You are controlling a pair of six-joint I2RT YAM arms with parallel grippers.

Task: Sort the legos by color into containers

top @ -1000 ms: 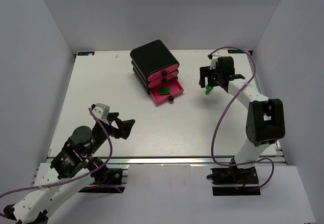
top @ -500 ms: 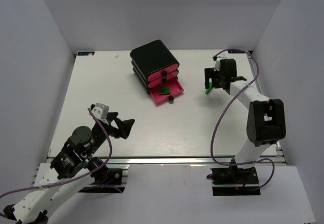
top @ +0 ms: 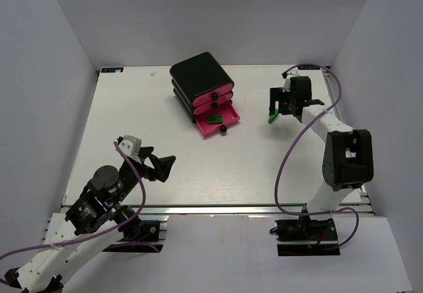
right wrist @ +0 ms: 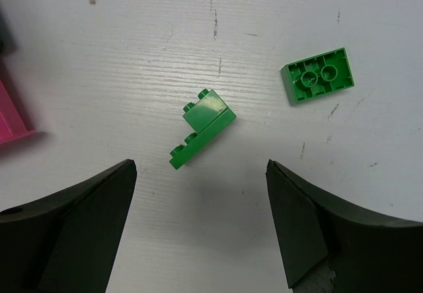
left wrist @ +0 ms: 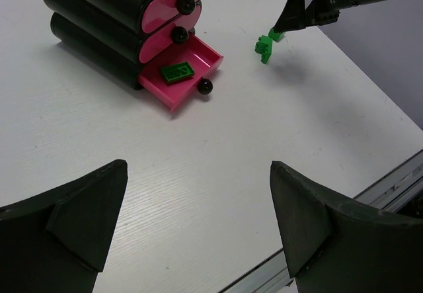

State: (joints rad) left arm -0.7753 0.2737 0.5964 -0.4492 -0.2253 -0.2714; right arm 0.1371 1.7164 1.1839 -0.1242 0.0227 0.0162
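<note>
My left gripper point(left wrist: 198, 167) hangs spread and empty, nearest me. Farther out, the bottom drawer point(left wrist: 213, 57) stands open, a green lego point(left wrist: 177, 73) inside. Beyond, my right gripper point(right wrist: 199, 174), jaws apart and empty, hovers over a flipped green brick point(right wrist: 319, 75) and a tilted green piece point(right wrist: 205, 124), perhaps two stacked.

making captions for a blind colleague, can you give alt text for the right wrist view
Two green legos lie apart on the white table: a stacked pair just ahead of the open right gripper, and a single brick lying underside up at upper right. A corner of a pink drawer shows at the left edge.
</note>
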